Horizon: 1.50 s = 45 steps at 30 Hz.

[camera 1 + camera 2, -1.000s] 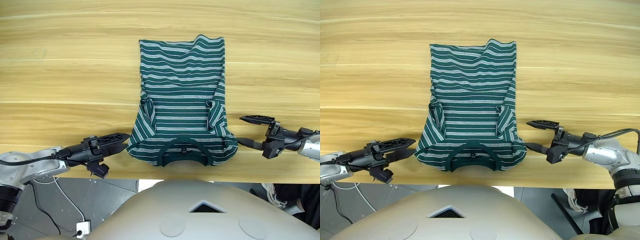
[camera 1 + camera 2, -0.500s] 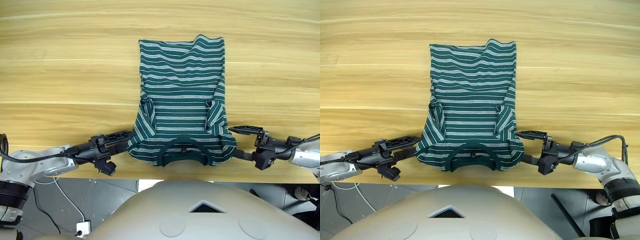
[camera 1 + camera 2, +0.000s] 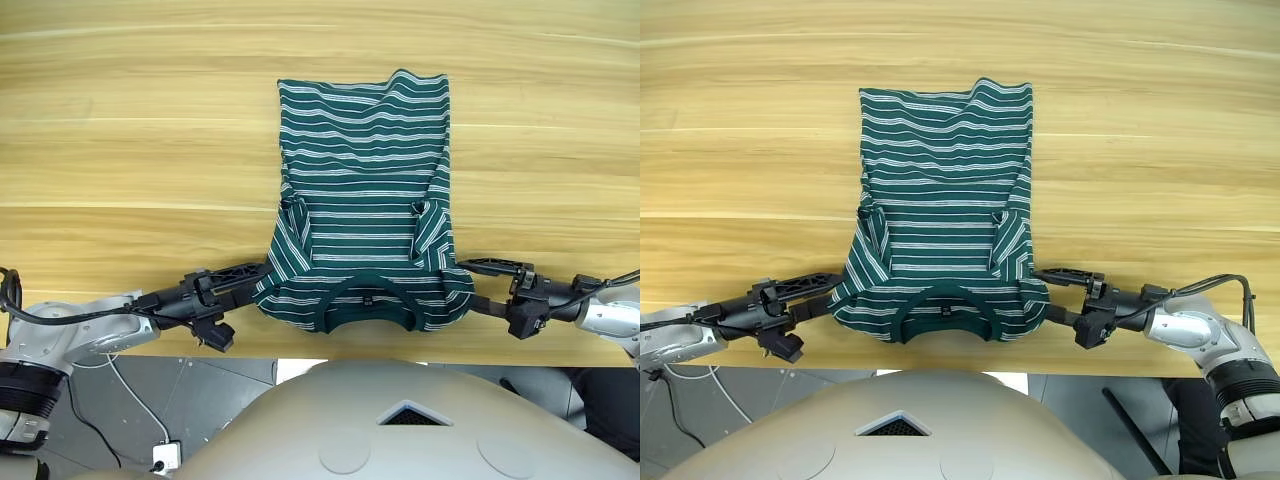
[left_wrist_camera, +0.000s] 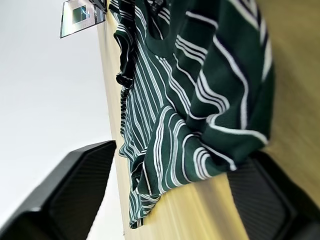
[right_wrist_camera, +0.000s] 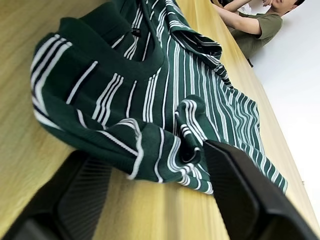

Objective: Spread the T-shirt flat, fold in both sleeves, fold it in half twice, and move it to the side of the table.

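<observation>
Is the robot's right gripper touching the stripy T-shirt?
Touching. In the right wrist view the T-shirt corner sits between the open jaws of the right gripper, its fold resting against one jaw.

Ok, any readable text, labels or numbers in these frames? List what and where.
None readable in any view.
The small neck label inside the collar of the T-shirt: too small to read.
The T-shirt's pattern is plain stripes, with no words or numbers.

Light wooden table (image 3: 120,150) with grey floor (image 3: 130,420) beyond its near edge
</observation>
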{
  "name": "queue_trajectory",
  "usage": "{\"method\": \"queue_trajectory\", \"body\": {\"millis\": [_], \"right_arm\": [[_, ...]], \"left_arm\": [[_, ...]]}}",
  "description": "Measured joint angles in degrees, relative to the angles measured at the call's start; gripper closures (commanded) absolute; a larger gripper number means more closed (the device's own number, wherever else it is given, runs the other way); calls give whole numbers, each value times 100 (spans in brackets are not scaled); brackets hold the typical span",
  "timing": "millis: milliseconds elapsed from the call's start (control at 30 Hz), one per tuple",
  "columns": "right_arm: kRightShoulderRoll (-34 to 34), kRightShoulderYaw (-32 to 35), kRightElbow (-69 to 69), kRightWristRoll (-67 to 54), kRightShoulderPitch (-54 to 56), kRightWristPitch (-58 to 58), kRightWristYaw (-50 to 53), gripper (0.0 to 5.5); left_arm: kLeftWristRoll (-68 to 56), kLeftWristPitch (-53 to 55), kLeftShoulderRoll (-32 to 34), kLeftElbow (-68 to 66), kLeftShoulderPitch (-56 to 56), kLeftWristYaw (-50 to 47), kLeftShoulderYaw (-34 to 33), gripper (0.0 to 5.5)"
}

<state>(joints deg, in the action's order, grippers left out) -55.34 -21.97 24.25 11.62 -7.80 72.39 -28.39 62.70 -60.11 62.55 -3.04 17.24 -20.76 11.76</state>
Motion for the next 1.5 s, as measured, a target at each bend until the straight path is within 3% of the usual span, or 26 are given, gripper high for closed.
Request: {"method": "queue_trajectory", "body": {"millis": [467,700,1033,1167,1367,1500], "right_arm": [[86,158,32,121,-34,13,33,545],[126,192,31,227,-42,11,80,550],[187,113,-266,-139,-42,-144,11,550],[123,-79,-570,-512,-36,-677,-411,550],[-379,-227,-2325,-2774,-456,-3147,-1572,550],[-1039,-87,-3300,-4075,-743,-4956,-2502,550]], "left_arm": [[-172,-4,-6,5,-4,127,20,449],[-216,-9,-6,16,-6,173,20,547],[-416,-13,-6,45,-21,441,21,547],[-1830,376,18,97,7,1645,122,547],[-5253,2538,475,1478,916,4081,207,547],[-7236,4049,1103,2759,1759,5226,-301,547]]}}
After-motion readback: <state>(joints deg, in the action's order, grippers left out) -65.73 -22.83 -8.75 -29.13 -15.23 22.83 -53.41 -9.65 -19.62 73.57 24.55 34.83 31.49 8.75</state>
